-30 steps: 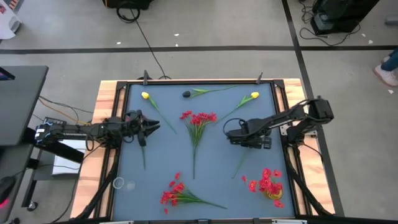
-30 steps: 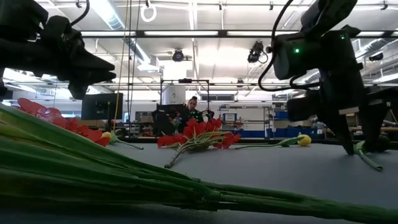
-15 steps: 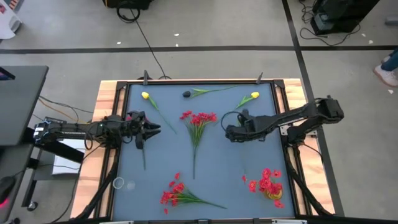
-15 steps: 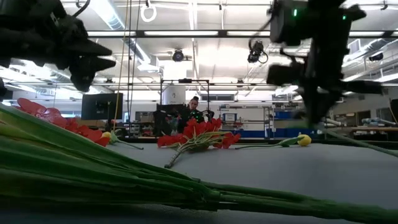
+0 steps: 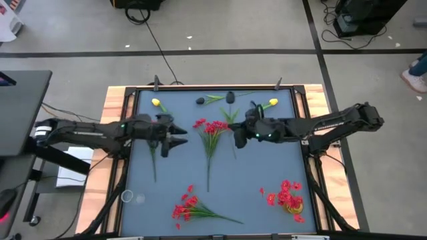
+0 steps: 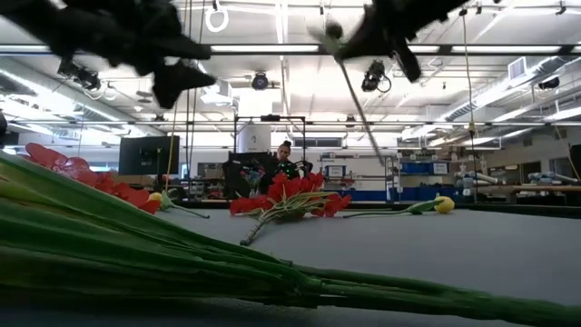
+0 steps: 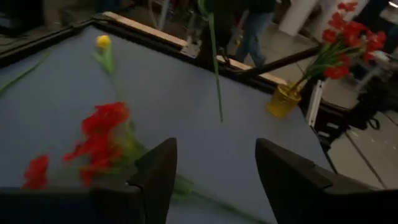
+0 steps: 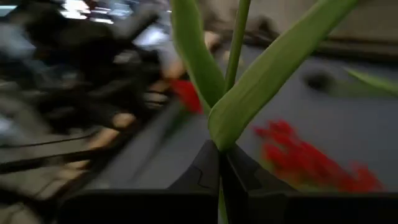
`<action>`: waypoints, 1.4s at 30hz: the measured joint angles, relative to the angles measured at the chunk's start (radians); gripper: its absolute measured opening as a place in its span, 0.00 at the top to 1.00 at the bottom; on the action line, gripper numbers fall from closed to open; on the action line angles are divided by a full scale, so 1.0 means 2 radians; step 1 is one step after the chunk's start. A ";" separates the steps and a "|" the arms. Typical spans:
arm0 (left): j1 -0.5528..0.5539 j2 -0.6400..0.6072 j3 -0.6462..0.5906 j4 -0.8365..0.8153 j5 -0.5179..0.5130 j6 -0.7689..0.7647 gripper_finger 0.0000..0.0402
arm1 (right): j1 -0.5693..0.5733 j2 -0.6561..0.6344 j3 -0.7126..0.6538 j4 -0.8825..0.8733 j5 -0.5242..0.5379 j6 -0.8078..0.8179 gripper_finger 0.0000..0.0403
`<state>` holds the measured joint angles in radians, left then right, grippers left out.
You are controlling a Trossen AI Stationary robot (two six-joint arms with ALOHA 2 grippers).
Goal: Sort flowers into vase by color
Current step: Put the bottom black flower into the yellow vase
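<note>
Table (image 5: 267,167): blue-grey top in a dark frame, with wooden edging on both sides.
Red bunch (image 5: 212,128): lies at the table's middle, chosen here as the landmark.
Right gripper (image 5: 237,133): just right of the red bunch, fingers pressed together on a green stem (image 8: 237,37).
Held stem: lifted clear of the table, its dark bud (image 5: 230,97) towards the far edge.
Left gripper (image 5: 175,134): raised just left of the red bunch, fingers (image 7: 155,174) spread apart, holding nothing.
Yellow vase (image 5: 295,208): near right of the red bunch, already holding red blossoms.
Yellow tulips: one (image 5: 156,103) far left, one (image 5: 272,103) far right of the red bunch.
Second red bunch (image 5: 187,205): at the near edge.
Room: concrete floor with dark tape lines and cables; ceiling strip lights, benches and a seated person (image 6: 282,162) behind.
</note>
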<state>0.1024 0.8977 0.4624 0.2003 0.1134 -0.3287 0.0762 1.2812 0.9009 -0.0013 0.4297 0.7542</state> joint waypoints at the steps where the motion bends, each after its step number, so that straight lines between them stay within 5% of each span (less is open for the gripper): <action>1: 0.004 0.022 0.015 0.013 0.009 0.006 0.44 | -0.003 0.000 0.000 0.023 -0.019 -0.020 0.98; 6: 0.013 0.115 0.083 0.073 0.036 0.026 0.44 | -0.014 -0.001 0.000 0.075 -0.092 -0.066 0.98; 13: 0.012 0.221 0.187 0.097 0.148 0.018 0.44 | -0.028 -0.006 0.000 0.121 -0.160 -0.123 0.98; 24: 0.010 0.282 0.259 0.099 0.141 0.016 0.46 | -0.034 -0.006 0.000 0.165 -0.190 -0.157 0.98; 36: 0.023 0.281 0.267 0.094 0.141 -0.025 0.80 | -0.034 -0.006 0.000 0.186 -0.190 -0.201 0.98; 42: 0.023 0.281 0.267 0.096 0.157 -0.090 0.97 | -0.019 -0.006 0.000 0.186 -0.154 -0.357 0.98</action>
<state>0.1493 1.4601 0.9962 0.3930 0.4270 -0.5091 0.0378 1.2686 0.9016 0.3710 0.1223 0.0396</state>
